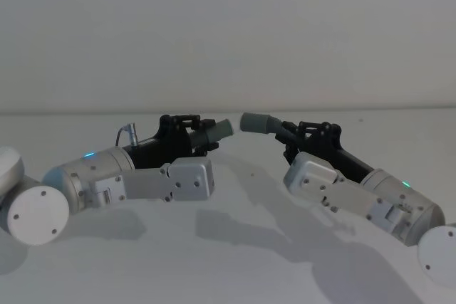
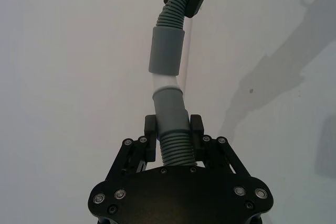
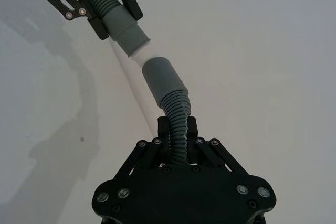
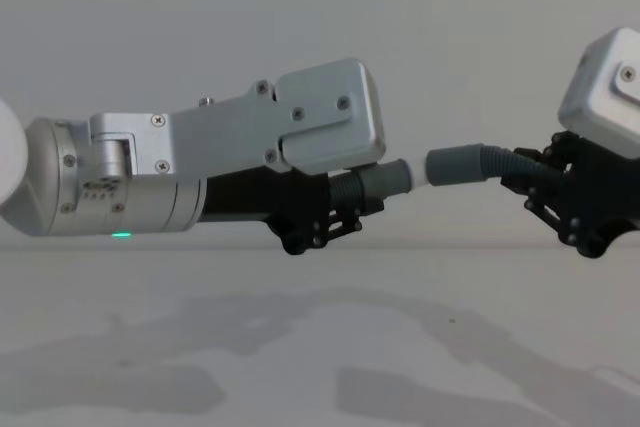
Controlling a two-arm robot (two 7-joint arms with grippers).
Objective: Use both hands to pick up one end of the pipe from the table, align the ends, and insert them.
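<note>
Lining up the ends, nearly mated

Left tool (image 2: 174,127) clenches the tipped cuff (image 2: 170,109), right tool (image 3: 177,129) the socket hose (image 3: 164,80); I'd straighten, then push.

Dark grey ribbed hose pieces (image 2: 176,153) with smooth grey cuffs (image 2: 165,51) and white tip (image 2: 164,81), black grippers (image 3: 178,129) on silver arms (image 4: 200,162), white table (image 1: 235,261).
</note>
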